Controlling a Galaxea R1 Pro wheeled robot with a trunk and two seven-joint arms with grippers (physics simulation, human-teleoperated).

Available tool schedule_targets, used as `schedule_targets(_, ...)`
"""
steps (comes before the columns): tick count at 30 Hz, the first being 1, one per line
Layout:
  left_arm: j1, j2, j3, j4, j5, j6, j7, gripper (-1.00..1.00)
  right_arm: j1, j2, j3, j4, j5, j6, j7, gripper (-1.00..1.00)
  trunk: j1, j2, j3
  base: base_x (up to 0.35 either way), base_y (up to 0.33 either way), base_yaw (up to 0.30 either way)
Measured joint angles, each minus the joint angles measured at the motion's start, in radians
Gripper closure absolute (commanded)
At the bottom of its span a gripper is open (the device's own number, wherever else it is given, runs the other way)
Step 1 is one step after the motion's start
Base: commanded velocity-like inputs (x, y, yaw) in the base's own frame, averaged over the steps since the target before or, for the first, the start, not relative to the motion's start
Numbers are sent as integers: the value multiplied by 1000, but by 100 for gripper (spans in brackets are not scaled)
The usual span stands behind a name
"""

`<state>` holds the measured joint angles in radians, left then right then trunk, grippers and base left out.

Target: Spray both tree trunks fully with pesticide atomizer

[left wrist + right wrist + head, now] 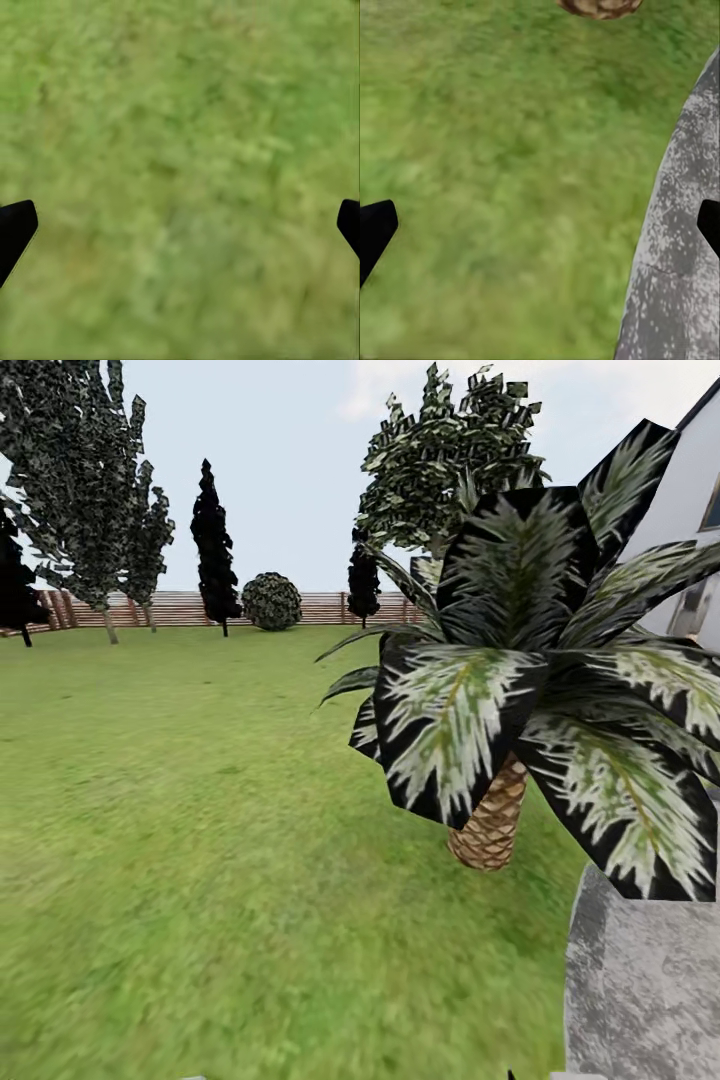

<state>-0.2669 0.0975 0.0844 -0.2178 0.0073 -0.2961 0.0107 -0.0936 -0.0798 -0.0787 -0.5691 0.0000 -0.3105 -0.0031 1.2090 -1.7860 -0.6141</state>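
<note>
The pesticide atomizer is out of view. My left gripper (180,225) hangs open over blurry green grass (180,135), its black fingertips (16,229) far apart with nothing between them. My right gripper (540,225) is open too, over grass next to a grey stepping stone (682,247). In the head view, a tall leafy tree (90,480) with a thin pale trunk (108,625) stands far off at the back left by the fence. Another tall tree (450,460) rises behind a palm plant. Its trunk is hidden.
A short palm plant (520,690) with a scaly brown stem (492,825) stands close at the right, beside the stepping stone (640,990). Far back are a slatted wooden fence (190,610), a round bush (271,601) and black-leaved trees (215,550). A white house wall (690,490) is at the right. Open lawn (200,810) spreads left.
</note>
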Motion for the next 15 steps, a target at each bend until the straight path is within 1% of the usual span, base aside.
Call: schedule_targets(15, 0, -1, 0, 0, -1, 0, 0, -100, 0, 0, 0, 0, 0, 0, 0, -100, 0, 0, 0, 338, 0, 277)
